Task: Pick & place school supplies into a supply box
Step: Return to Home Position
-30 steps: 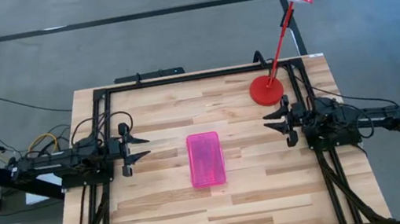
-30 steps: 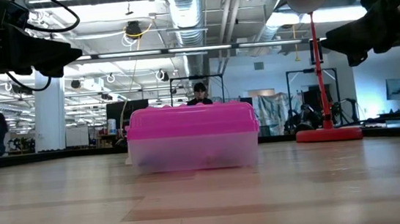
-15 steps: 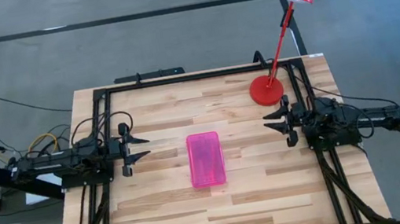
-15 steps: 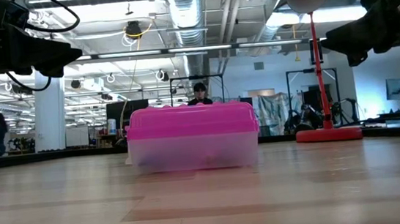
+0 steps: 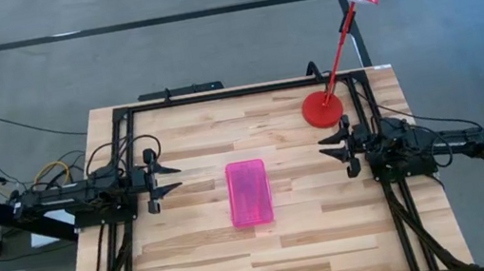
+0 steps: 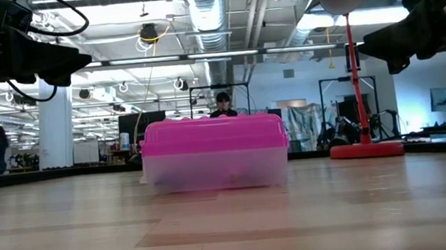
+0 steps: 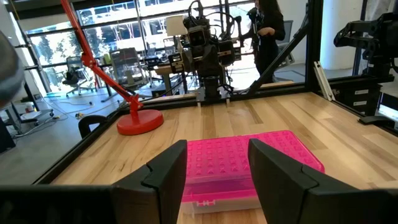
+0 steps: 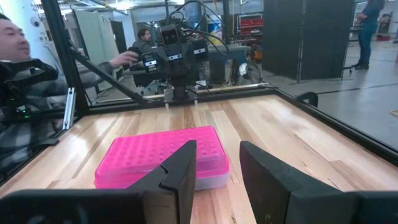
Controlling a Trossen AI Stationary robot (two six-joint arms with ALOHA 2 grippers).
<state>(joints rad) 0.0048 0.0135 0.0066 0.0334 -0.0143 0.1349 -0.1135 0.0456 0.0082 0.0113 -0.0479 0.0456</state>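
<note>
The supply box (image 5: 250, 193) sits shut in the middle of the table, its pink studded lid on a clear base; it also shows as the box (image 6: 215, 154), box (image 7: 245, 165) and box (image 8: 163, 157). Faint shapes show through the clear base in the low view; no pens, pencils or scissors lie loose on the table. My left gripper (image 5: 172, 180) hovers open to the box's left, raised above the table, pointing at it. My right gripper (image 5: 327, 152) hovers open to the box's right, likewise raised. In the wrist views each gripper (image 7: 217, 168), gripper (image 8: 217, 163) frames the box without touching it.
A red desk lamp stands with its round base (image 5: 322, 109) on the table's far right corner, close behind the right arm; its stem leans out over the edge. A black frame (image 5: 217, 94) runs along the table's edges. A person (image 8: 18, 56) sits beyond the table's left side.
</note>
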